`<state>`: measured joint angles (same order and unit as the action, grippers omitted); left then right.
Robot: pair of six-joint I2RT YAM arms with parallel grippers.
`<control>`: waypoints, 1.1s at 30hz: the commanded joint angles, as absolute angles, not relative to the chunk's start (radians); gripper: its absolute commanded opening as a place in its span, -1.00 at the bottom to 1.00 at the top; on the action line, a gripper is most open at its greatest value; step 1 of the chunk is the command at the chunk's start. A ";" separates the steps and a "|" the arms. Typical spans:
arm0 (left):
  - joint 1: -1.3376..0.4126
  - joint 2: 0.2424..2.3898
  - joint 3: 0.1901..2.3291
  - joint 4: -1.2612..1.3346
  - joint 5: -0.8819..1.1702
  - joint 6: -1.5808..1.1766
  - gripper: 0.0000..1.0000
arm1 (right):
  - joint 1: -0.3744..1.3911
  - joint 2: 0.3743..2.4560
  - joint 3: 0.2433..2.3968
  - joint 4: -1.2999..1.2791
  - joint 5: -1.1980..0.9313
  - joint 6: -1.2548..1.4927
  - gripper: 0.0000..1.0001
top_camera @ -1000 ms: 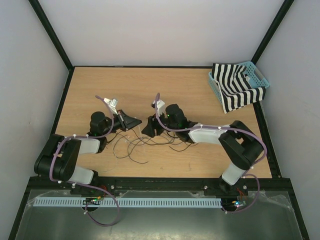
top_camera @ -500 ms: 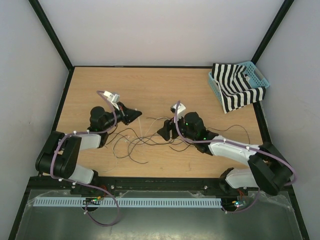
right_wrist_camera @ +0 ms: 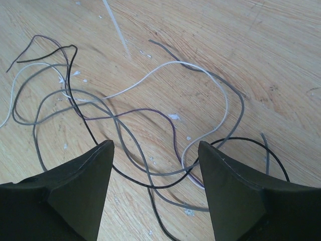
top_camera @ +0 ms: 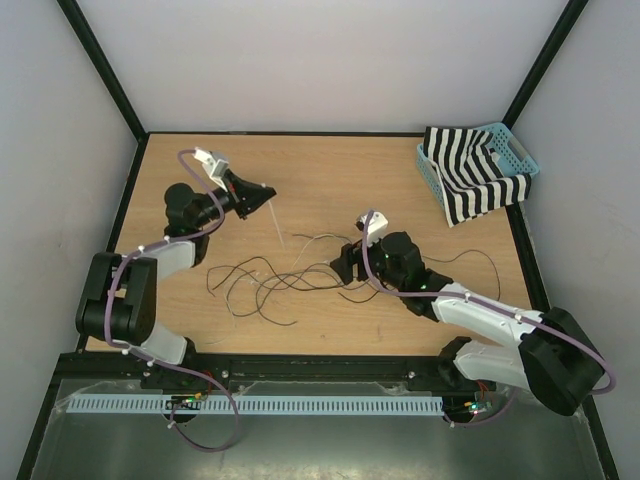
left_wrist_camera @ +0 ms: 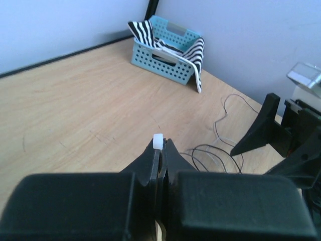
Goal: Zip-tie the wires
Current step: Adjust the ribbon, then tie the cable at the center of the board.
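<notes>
The wires [top_camera: 290, 285] lie in loose curling loops on the wooden table, mostly black and grey, and also show in the left wrist view [left_wrist_camera: 215, 150]. My left gripper [top_camera: 262, 193] is shut on a thin white zip tie [top_camera: 276, 222], raised at the far left of the wires. The tie's head [left_wrist_camera: 158, 141] pokes out at the fingertips. My right gripper [top_camera: 345, 265] is open and empty, just above the right end of the wires [right_wrist_camera: 150, 115], with several strands below its fingers [right_wrist_camera: 85, 175]. The tie's tail [right_wrist_camera: 115, 25] hangs above the table beyond them.
A blue basket [top_camera: 520, 150] holding a black-and-white striped cloth [top_camera: 470, 180] stands at the far right corner, also in the left wrist view [left_wrist_camera: 150, 55]. Pale walls with black frame posts enclose the table [top_camera: 330, 170]. The right arm's gripper shows at the right of the left wrist view [left_wrist_camera: 271, 130].
My left gripper has moved away towards the far side and lifted the zip tie off the wires. My right gripper has drawn back to the right.
</notes>
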<state>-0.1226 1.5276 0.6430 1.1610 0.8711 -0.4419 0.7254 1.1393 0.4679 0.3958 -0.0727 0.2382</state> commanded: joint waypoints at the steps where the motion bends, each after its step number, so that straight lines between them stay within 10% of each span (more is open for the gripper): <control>1: -0.086 1.538 0.716 1.193 0.905 -0.483 -1.00 | 0.715 1.111 0.456 0.367 -0.058 0.224 0.57; 33: -0.248 1.624 0.453 1.184 0.543 -0.528 -1.00 | 0.698 1.086 0.475 0.220 -0.215 0.252 0.64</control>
